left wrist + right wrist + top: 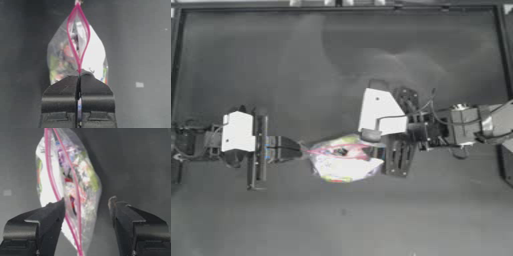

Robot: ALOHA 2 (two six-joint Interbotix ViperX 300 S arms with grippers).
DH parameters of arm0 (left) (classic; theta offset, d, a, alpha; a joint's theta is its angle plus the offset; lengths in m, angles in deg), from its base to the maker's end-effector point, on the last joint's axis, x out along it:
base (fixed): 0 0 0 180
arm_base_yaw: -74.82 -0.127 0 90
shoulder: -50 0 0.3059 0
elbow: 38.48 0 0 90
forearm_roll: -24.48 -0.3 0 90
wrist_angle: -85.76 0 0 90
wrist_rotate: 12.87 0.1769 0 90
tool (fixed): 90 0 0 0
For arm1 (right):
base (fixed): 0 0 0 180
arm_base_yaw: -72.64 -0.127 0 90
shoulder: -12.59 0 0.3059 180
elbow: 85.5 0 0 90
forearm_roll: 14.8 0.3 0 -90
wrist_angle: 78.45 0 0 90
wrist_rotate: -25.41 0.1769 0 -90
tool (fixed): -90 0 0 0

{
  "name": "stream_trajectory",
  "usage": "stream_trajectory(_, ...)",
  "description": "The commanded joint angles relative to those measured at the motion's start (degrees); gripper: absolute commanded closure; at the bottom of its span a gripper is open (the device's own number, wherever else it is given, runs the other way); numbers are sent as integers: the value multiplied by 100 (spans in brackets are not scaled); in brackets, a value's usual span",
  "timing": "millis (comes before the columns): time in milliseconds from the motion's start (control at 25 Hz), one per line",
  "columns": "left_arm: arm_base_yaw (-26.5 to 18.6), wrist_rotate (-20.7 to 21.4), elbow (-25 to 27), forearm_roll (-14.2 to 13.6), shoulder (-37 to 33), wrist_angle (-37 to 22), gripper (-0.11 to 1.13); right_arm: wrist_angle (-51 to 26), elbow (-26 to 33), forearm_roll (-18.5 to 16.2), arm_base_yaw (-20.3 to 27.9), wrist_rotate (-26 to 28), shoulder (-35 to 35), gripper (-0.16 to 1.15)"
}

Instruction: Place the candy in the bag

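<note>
The bag [346,160] lies near the middle of the table [338,65], held up between the 2 grippers with its pink-red strip [78,35] spread into a narrow mouth. Yellow, pink and white sweets show through the clear plastic. In the top view a small dark-and-red spot sits at the mouth, and in the right wrist view a red patch lies just inside the strip beside the right gripper's fingertip; whether either is the candy cannot be told, since the plastic folds and the mixed contents blur it. The bag's lower edge is cut off in the right wrist view, and its near end is hidden behind the left gripper's jaws in the left wrist view.

The left gripper [299,150] [79,75] sits just to the left of the bag, its 2 jaws pressed together on the end of the strip, where the 2 pink lines meet. The right gripper [379,152] [87,204] is at the bag's right end, its jaws spread wide. 1 fingertip touches the strip on the open side, while the other stands outside the plastic, so part of the bag's wall lies between the jaws without being pinched.
</note>
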Motion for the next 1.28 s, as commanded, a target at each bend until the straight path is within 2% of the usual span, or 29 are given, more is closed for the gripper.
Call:
stream_trajectory(40,-35,9,-9,-18,-290,-35,96,0,62,-9,-9,9,-220,11)
stream_trajectory(480,-70,9,18,-18,-334,-281,96,-9,62,-18,-9,9,-220,11)
stream_trajectory(640,-70,9,-18,-18,-325,-281,91,0,44,-26,-9,0,-220,11)
stream_trajectory(760,-70,9,-26,-18,-325,-272,74,9,44,-26,-9,0,-220,11)
stream_trajectory(1000,-70,9,-53,-18,-316,-255,13,18,44,-35,-9,0,-220,11)
stream_trajectory(1080,-79,9,-79,-18,-316,-255,-3,26,44,-35,-9,0,-229,11)
stream_trajectory(1120,-70,9,-88,-18,-316,-264,-5,26,44,-35,-9,-9,-246,11)
stream_trajectory(1280,-114,9,-105,-18,-334,-281,2,26,0,-35,-9,9,-360,11)
